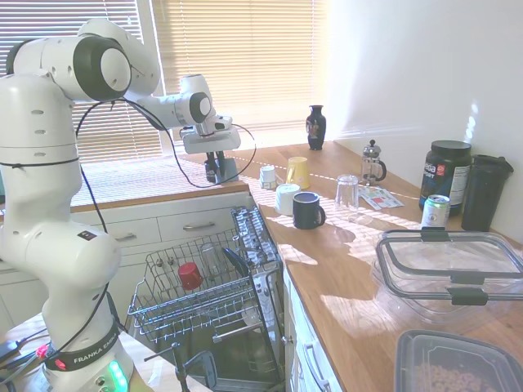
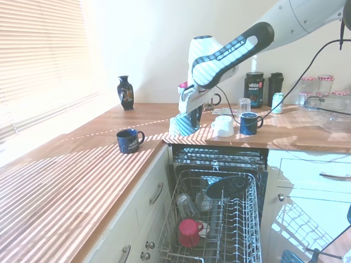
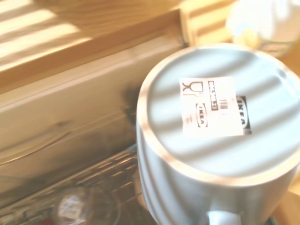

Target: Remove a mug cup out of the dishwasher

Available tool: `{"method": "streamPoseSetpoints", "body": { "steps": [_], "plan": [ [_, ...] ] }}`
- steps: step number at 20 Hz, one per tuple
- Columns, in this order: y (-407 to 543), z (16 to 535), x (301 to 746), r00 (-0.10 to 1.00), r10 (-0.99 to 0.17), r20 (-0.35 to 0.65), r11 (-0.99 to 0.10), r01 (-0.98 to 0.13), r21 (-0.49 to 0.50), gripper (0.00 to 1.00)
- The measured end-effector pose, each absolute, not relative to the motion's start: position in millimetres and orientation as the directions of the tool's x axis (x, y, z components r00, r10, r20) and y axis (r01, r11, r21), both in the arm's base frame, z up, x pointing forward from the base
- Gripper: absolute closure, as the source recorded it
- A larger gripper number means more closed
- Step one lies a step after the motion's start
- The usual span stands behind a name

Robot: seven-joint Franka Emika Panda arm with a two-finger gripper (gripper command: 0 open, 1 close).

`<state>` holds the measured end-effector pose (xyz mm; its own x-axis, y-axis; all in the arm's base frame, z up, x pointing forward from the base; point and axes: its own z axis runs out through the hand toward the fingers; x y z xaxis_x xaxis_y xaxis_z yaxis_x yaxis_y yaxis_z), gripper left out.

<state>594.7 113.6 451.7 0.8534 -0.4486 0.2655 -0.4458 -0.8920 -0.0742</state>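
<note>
The dishwasher stands open among white cabinets, its grey wire rack pulled out over the dropped door and carrying a red cup, while the wooden countertop beside it bears a dark navy mug, a yellow mug and a black vase. Above the rack's back end, at the counter edge, the gripper is clamped on the mug cup, which hangs tilted, clear of the rack. In the wrist view its pale base shows a printed label.
</note>
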Motion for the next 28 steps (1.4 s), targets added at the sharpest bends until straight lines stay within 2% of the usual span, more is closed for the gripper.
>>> {"method": "streamPoseSetpoints", "body": {
  "steps": [9,18,28],
  "plan": [
    [54.5,437.7,631.9,0.819,-0.524,0.234,-0.850,-0.520,-0.086,1.00],
    [35.5,396.7,660.6,0.812,-0.548,0.203,-0.834,-0.549,-0.052,1.00],
    [18.8,374.3,676.8,0.811,-0.551,0.198,-0.830,-0.557,-0.030,1.00]
  ]
}}
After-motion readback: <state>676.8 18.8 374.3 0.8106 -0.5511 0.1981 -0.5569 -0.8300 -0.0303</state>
